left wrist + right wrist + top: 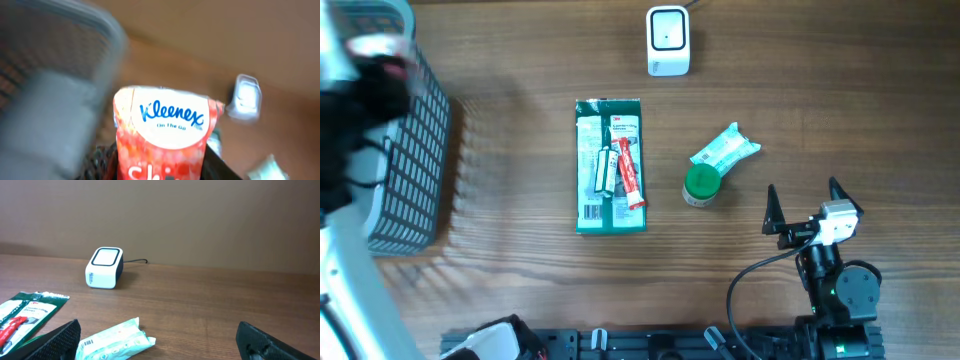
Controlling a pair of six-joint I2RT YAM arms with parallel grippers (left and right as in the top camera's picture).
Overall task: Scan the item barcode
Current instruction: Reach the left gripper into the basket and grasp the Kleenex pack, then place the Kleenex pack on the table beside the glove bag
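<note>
Looks like a shop checkout: a wooden counter point(520, 290) with a white scanner point(668, 41); a grey basket point(418, 165) at one side; packaged goods about, a pack point(610, 165), wipes point(725, 150), Kleenex tissues point(165, 135).

Counter point(520, 290) of wood-grain finish, matt and smooth; Kleenex pack point(162, 130) in glossy plastic film; scanner point(668, 40) of smooth white plastic — slight sheen; basket point(415, 170) of grey plastic lattice; wipes pack point(725, 150) in crinkled film.
</note>
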